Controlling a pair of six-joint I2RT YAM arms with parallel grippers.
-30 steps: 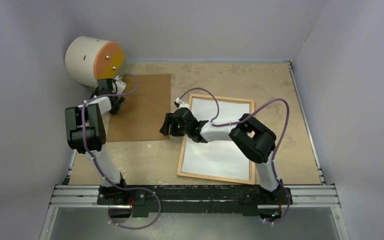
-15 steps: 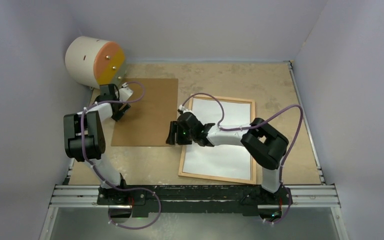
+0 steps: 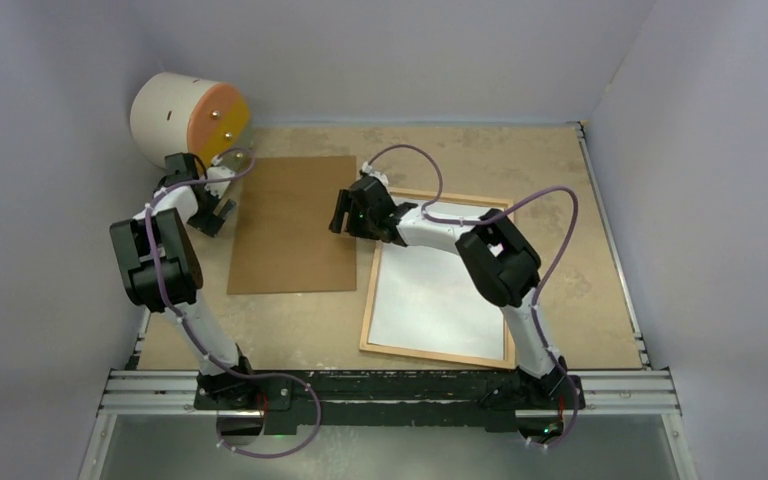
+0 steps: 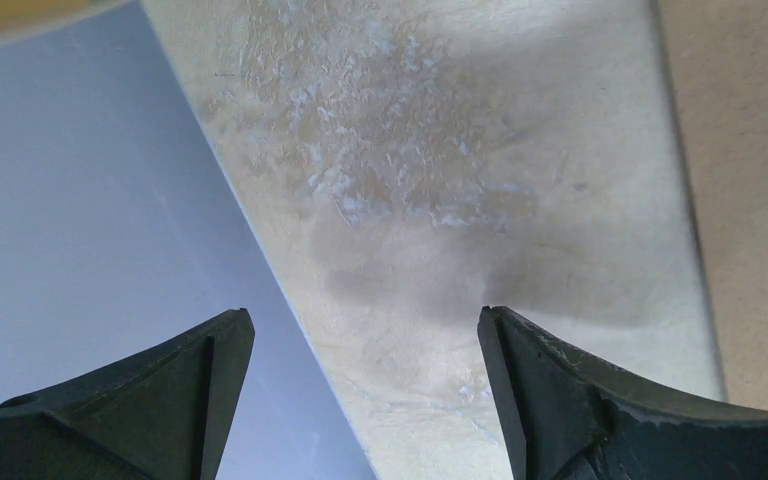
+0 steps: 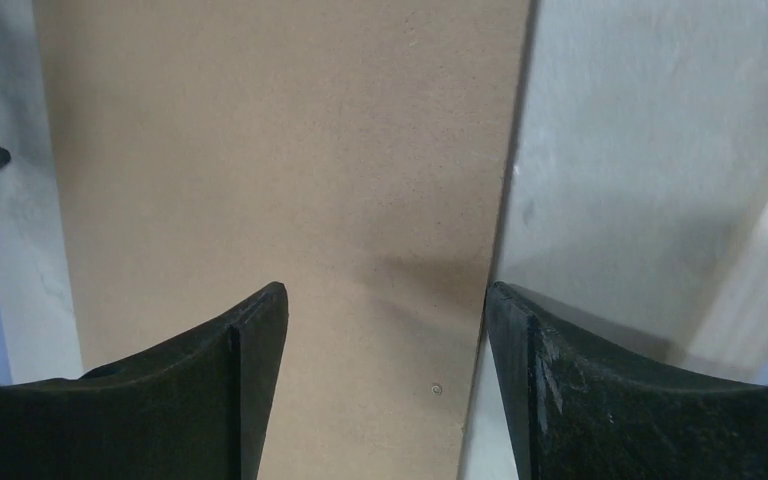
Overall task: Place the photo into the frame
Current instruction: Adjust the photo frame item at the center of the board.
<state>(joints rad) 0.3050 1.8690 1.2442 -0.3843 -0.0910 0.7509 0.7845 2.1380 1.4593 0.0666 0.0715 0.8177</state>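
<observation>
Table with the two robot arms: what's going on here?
The photo lies white side up inside the wooden frame on the right. A brown board lies flat to its left. Both grippers are open and empty. The right gripper hangs over the board's edge nearest the frame, and the left gripper over the table at the board's other side.

No legible text, label, brand, number anywhere: photo (image 3: 430, 295) shows blank white back; frame (image 3: 436, 355), fibreboard sheet (image 3: 290, 225) unmarked.
</observation>
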